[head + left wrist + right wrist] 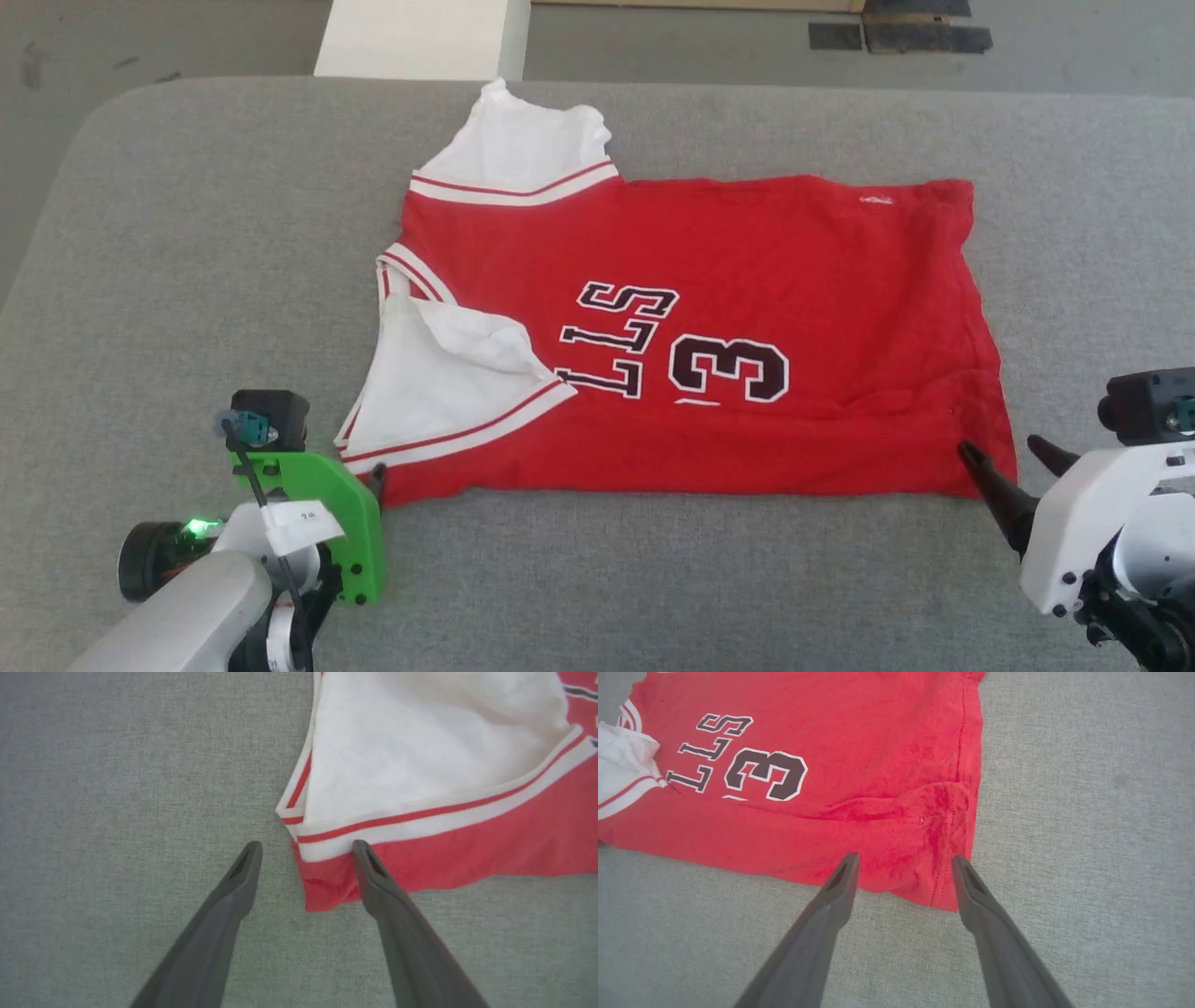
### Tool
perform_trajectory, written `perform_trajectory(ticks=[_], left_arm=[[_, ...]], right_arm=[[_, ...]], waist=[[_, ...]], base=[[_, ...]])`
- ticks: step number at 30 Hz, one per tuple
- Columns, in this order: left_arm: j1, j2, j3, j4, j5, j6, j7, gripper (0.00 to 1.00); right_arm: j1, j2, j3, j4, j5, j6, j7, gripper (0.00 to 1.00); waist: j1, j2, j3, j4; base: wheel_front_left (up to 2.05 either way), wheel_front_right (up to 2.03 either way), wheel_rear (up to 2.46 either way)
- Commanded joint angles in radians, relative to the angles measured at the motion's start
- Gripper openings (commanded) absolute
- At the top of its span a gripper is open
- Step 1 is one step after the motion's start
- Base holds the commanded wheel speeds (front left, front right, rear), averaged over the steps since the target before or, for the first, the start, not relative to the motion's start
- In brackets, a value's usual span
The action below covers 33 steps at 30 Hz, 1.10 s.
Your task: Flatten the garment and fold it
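Nearest, the left claw (306, 847) and the right claw (906, 858), two in all, stood released at the near corners of one garment (747, 261). It lay spread on the grey counter (653, 579), red, with striped trim and two white sleeves showing.

We count one red white-sleeved striped-trim jersey (747, 261), one grey fabric table (187, 280), and two dark-fingered grippers: left gripper (303, 845), right gripper (906, 858).

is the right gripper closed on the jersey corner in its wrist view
No, the right gripper stands open, jaws spread wide over a corner of the garment with no cloth pinched between them.
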Motion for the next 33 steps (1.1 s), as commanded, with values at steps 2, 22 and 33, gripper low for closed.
perform_trajectory(ticks=[2,22,33], left_arm=[[-0.011,0.012,-0.012,0.014,-0.006,0.012,0.035,1.0],[0.013,-0.001,-0.009,0.005,-0.067,-0.022,0.068,0.0],[0.004,0.022,-0.001,-0.126,-0.04,0.0,0.048,0.0]], right_arm=[[0.016,0.015,-0.011,-0.028,-0.015,-0.001,0.01,1.0],[0.023,0.024,-0.064,-0.036,-0.084,-0.001,0.052,1.0],[-0.057,0.069,-0.081,0.162,-0.164,-0.001,0.071,1.0]], waist=[[0.0,0.0,0.029,-0.014],[0.0,0.0,0.038,-0.012],[0.0,0.0,0.045,0.038]], base=[[0.0,0.0,0.0],[0.0,0.0,0.0],[0.0,0.0,0.0]])
